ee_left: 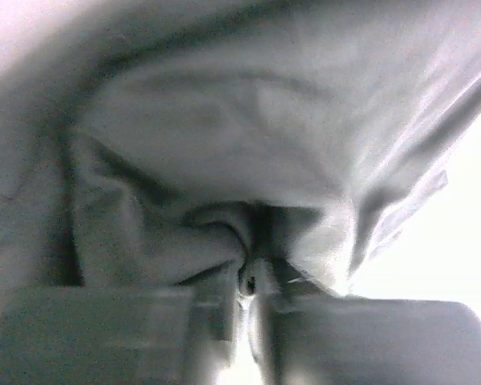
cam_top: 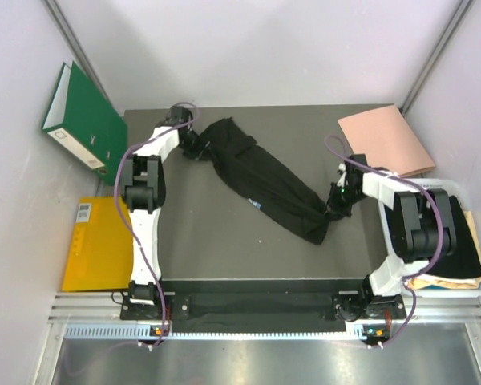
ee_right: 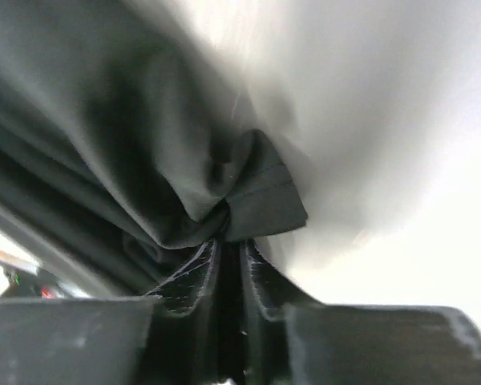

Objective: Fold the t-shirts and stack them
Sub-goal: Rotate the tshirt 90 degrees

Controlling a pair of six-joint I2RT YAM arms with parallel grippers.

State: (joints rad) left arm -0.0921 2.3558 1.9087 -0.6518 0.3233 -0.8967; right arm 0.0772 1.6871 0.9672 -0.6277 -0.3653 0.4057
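A black t-shirt lies stretched in a long bunched band between my two grippers, running from the back left to the middle right over the dark table. My left gripper is shut on the shirt's far left end; in the left wrist view the cloth is pinched between its jaws. My right gripper is shut on the shirt's near right end; in the right wrist view a hemmed corner is clamped between its jaws.
A white bin at the right holds folded dark and tan cloth. A pink folder lies at the back right. A green binder leans on the left wall, with a yellow folder below it.
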